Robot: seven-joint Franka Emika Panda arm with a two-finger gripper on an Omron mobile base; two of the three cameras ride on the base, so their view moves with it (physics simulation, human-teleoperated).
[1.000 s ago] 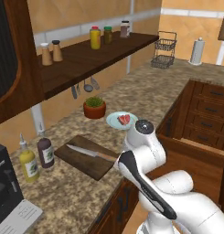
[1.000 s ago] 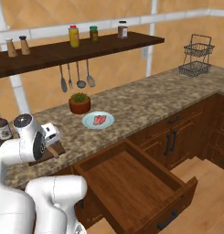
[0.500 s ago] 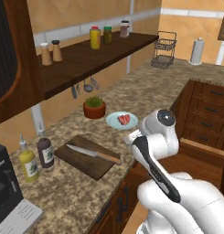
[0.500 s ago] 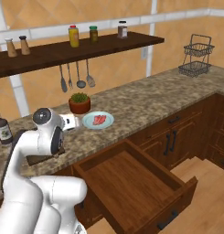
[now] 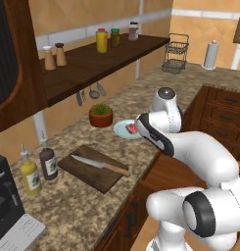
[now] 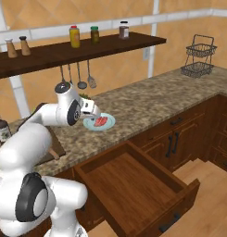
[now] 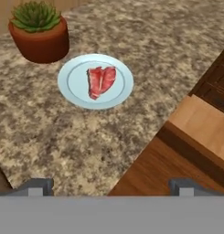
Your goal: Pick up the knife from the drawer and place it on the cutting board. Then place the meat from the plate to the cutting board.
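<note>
Swinging right from the cutting board (image 5: 93, 168), the arm now nears the plate (image 7: 95, 81).
Knife (image 5: 99, 164) on board; meat (image 7: 101, 80) on the plate; tool (image 7: 111, 186) empty, jaws apart.

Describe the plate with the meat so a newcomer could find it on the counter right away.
Start at the granite counter under the long wall shelf and find the small potted plant in a terracotta pot. Right beside it sits a round pale blue plate, the only dish there, carrying a red wedge of raw meat.
</note>
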